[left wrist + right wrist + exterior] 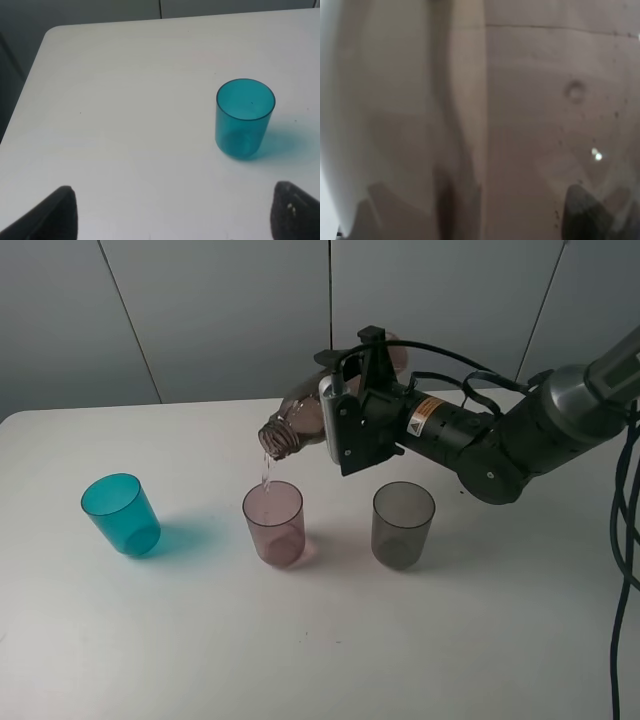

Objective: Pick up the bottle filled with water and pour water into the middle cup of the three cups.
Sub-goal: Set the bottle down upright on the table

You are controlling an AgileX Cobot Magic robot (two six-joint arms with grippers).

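The smoky-brown bottle is held tilted, neck down and to the left, above the pale pink middle cup. A thin stream of water falls from its mouth into that cup. My right gripper is shut on the bottle's body, which fills the right wrist view. The teal cup stands at the left and the smoky grey cup at the right. My left gripper is open and empty, near the teal cup; it is out of the exterior high view.
The three cups stand in a row on a white table. The table's far left corner shows in the left wrist view. The right arm reaches in from the right, with black cables hanging at the right edge.
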